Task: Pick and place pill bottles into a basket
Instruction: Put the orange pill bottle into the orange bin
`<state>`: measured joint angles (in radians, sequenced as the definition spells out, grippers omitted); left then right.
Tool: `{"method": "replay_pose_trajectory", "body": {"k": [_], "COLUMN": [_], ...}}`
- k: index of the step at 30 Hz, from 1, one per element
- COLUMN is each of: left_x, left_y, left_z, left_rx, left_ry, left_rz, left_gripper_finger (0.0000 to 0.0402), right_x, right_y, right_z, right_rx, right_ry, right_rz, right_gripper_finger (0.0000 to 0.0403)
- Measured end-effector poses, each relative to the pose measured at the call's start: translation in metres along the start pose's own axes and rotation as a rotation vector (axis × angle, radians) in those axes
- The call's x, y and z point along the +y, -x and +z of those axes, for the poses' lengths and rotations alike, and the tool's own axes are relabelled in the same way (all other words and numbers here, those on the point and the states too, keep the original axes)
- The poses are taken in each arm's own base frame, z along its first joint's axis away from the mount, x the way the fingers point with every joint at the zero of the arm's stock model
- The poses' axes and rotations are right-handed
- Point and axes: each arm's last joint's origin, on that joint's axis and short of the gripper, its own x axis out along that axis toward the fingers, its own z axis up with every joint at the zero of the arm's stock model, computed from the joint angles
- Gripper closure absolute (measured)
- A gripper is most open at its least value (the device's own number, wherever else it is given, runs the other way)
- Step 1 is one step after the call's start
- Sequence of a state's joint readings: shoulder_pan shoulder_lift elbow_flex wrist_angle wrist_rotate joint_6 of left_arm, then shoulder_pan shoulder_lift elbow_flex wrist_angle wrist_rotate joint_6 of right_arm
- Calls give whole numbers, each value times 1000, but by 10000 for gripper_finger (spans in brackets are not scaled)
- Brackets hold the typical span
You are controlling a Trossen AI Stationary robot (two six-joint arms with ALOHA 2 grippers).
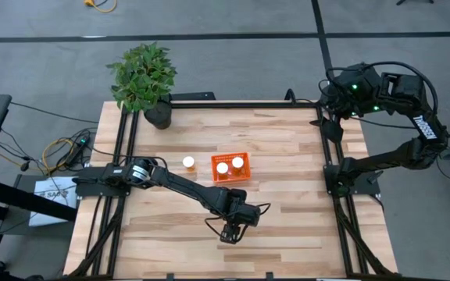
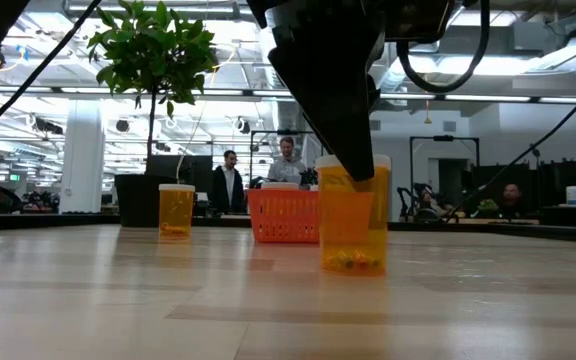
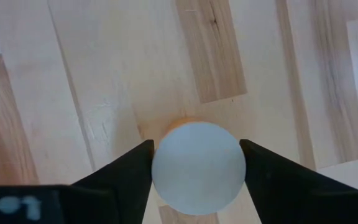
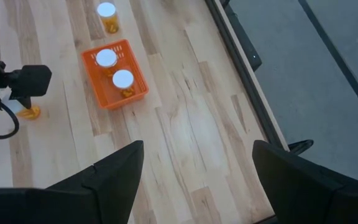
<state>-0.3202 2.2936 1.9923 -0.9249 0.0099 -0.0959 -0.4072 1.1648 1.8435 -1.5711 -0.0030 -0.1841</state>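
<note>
A: What sits in the basket (image 1: 230,178)?

B: Two pill bottles, upright, white caps up: one (image 1: 222,168) on the side nearer the left arm, the other (image 1: 238,163) beside it. The basket is bright orange with mesh sides and stands near the middle of the table (image 1: 287,234). In the low view it (image 2: 283,218) shows behind the nearest bottle.

A: And the other bottles?

B: A third (image 1: 188,162) stands alone on the wood just beside the basket, on the plant's (image 1: 143,74) side. The fourth (image 3: 198,167) is under the left gripper (image 1: 230,232), on the near part of the table, apart from the basket.

A: How do that gripper's fingers stand?

B: The two dark fingers (image 3: 126,171) sit on either side of the white cap, right against its edges. Touching, as far as I can see; I can't tell whether they are pressing it firmly. The bottle stands upright on the table, translucent orange, with something small and coloured at its bottom (image 2: 353,262).

A: The right arm?

B: Its right gripper (image 1: 336,109) waits at the far right corner, above the table's edge, fingers (image 4: 117,171) wide apart and holding nothing.
</note>
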Motion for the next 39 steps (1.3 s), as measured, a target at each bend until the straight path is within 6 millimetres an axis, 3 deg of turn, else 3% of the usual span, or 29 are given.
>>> {"method": "replay_pose_trajectory", "body": {"k": [15, 20, 29, 34, 39], "left_x": [3, 8, 28, 41, 57], "left_y": [3, 20, 67, 92, 100], "left_z": [1, 9, 24, 26, 16], "left_rx": [7, -17, -60, -55, 22], "left_ry": [43, 55, 111, 157, 201], "left_rz": [7, 42, 139, 180, 200], "left_gripper_finger": [190, 191, 191, 191, 191], "right_x": [0, 0, 0, 0, 0], "right_y": [0, 0, 0, 0, 0], "right_z": [0, 0, 0, 0, 0], "right_rx": [0, 0, 0, 0, 0], "right_ry": [11, 13, 26, 27, 51], "right_rz": [0, 0, 0, 0, -1], "right_gripper_finger": [107, 107, 107, 107, 107]}}
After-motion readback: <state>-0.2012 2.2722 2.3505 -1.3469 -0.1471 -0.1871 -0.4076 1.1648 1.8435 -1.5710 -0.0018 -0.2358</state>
